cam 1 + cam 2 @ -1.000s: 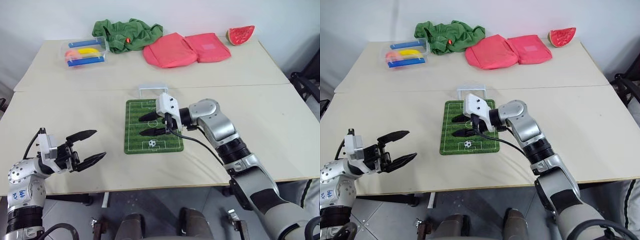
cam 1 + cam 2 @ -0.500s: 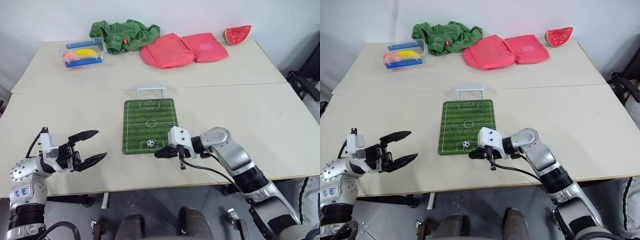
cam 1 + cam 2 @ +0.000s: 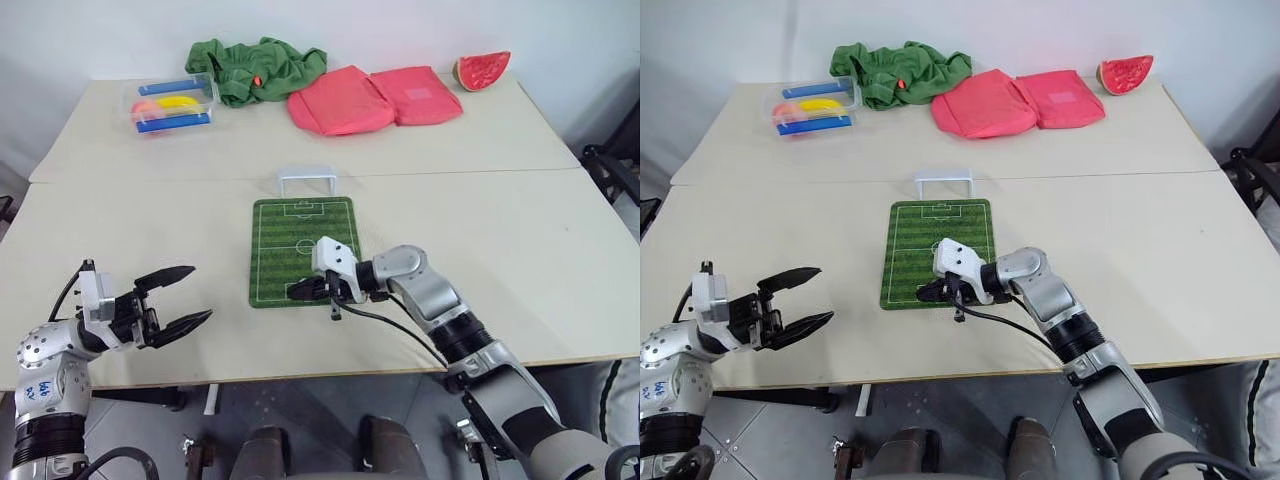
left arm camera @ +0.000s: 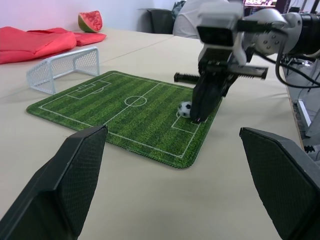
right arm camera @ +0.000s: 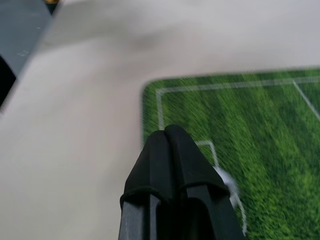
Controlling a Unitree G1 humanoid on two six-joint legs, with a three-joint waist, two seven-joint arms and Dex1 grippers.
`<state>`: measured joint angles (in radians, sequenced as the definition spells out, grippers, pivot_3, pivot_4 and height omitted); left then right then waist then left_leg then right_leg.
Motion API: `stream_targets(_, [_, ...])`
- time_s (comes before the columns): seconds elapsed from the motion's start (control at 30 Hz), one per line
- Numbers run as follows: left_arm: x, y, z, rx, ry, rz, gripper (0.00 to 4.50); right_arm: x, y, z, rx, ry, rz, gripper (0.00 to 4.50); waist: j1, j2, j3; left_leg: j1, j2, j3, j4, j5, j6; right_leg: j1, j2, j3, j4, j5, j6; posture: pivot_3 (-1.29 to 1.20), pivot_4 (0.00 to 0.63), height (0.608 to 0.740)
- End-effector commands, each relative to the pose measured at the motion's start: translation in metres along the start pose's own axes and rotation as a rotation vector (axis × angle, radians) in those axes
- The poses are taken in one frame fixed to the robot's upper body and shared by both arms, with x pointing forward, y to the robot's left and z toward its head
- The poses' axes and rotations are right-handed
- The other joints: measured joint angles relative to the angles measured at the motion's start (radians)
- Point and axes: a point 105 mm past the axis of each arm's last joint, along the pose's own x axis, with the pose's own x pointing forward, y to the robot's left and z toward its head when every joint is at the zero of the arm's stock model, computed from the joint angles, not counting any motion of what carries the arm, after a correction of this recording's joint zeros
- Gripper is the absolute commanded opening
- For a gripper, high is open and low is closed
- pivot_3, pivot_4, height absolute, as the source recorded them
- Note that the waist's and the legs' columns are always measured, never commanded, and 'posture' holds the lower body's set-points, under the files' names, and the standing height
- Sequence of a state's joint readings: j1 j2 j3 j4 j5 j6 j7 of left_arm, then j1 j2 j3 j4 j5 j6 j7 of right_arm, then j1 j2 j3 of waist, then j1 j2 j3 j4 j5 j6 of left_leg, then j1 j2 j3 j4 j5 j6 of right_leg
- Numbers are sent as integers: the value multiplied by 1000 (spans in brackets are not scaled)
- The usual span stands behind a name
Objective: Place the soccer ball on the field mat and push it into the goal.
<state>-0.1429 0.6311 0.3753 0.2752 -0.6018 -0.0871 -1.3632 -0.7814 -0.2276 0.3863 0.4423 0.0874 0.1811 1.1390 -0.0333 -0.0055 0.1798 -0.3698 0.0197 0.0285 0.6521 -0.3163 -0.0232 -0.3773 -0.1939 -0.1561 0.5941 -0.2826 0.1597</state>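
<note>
1. Where my right gripper (image 4: 199, 118) comes down at the mat's (image 3: 280, 255) near end, its fingers pressed together with nothing between them, it covers the ball in the head views.
2. From the left wrist, the ball (image 4: 184, 109) shows half hidden just beside those fingertips (touching or not, I cannot tell).
3. Small and white with black patches, it sits on the near penalty box.
4. At the mat's far edge stands the goal (image 3: 307, 182).
5. My left gripper (image 3: 178, 299) hangs wide, well apart.

Soccer ball (image 4: 185, 108) lies on striped field mat (image 4: 110, 110).
</note>
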Motion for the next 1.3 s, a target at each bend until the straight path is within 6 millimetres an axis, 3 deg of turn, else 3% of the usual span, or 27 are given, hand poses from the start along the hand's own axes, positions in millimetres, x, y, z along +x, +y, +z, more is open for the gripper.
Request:
stream_targets(0.03, [-1,3,12,47,-12,1,4500,-5,-26,11,-39,-27,-110,28,-2,0,0,0,0,0,0,0,0,0,0,0,0,0,0,0,150,740])
stream_targets(0.17, [3,10,14,61,-14,3,4500,-24,-81,34,-72,-69,-377,28,-4,1,1,0,0,0,0,0,0,-1,0,0,0,0,0,0,150,740])
stream_targets(0.27, [7,16,16,73,-20,2,4500,-47,-114,66,-102,-146,-563,28,-8,1,1,0,0,0,0,0,0,-1,0,0,0,0,0,0,150,740])
stream_targets(0.37, [10,21,16,76,-21,7,4500,-69,-127,92,-128,-237,-639,28,-17,1,1,0,0,0,-3,0,-1,-1,1,0,-1,0,0,0,150,740])
stream_targets(0.5, [10,25,14,52,-25,41,4500,-90,-122,97,-161,-272,-627,28,-23,1,1,0,0,0,-5,0,-1,-1,1,-1,-2,0,0,0,150,740])
stream_targets(0.6, [8,29,12,35,-18,83,4500,-107,-112,87,-151,-268,-606,28,-22,1,1,-1,0,0,-5,0,-1,-1,0,-2,-3,0,0,0,150,740])
stream_targets(0.7, [2,41,11,8,-30,213,4500,-131,-92,49,-81,-154,-528,191,-19,1,1,-1,0,0,-5,0,0,-1,0,-2,-3,0,0,0,150,740])
stream_targets(0.77, [1,44,11,9,-26,253,4500,-135,-77,33,-41,-83,-450,598,-17,1,1,-1,0,0,-4,-1,0,-1,0,-2,-3,0,0,0,150,740])
stream_targets(0.9, [-12,58,12,-5,-37,410,4500,-172,-73,11,-82,-69,-532,1915,-22,1,1,-1,0,1,-3,-1,0,-1,0,-1,-3,0,0,0,150,740])
stream_targets(0.93, [-18,59,7,-19,-2,448,4500,-179,-61,-1,-64,-39,-475,2237,-23,1,1,0,1,2,-3,-1,0,-1,0,0,-2,0,0,0,150,740])
stream_targets(1.03, [-30,56,1,-42,32,486,4500,-196,-36,-28,-28,43,-365,3252,-17,1,1,1,1,2,-3,-1,0,0,0,0,-3,0,0,0,150,740])
stream_targets(1.13, [-39,53,5,-51,12,497,4500,-211,-29,-38,-9,46,-362,4256,-19,1,1,0,1,3,-3,-1,0,0,0,0,-3,0,0,0,150,740])
stream_targets(1.17, [-44,50,6,-38,16,491,4500,-217,-29,-42,0,52,-375,4487,-19,1,1,1,1,3,-2,-1,0,0,0,0,-3,0,0,0,150,740])
stream_targets(1.3, [-61,45,7,-47,31,510,4500,-234,-29,-50,22,44,-418,4487,-15,1,1,1,1,3,0,-1,0,0,0,0,-2,0,0,0,150,740])
